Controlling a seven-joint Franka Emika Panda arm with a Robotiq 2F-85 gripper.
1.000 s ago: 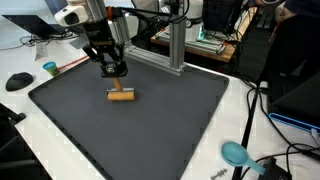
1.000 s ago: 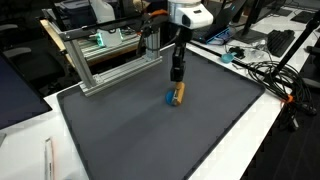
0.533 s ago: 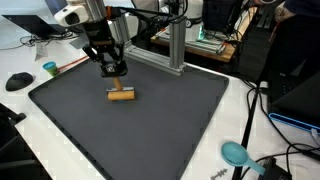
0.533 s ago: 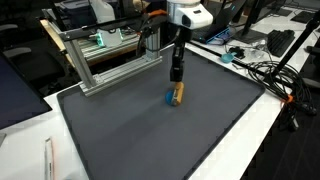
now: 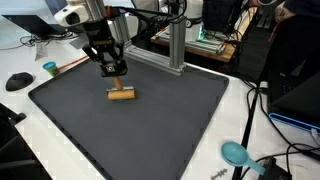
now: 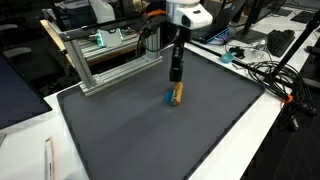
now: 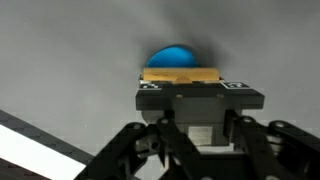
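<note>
Wooden block's handle was held above surface (image 5: 150, 130) between jaws, opening indiscernible.

Even indoor light; soft, blurry wrist view.

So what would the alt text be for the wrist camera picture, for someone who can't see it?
The robot's dark hand fills the lower half of the picture; just past it a tan wooden block with a rounded blue part behind it is seen below its jaws against a grey mat. A white strip crosses the lower left corner.
</note>
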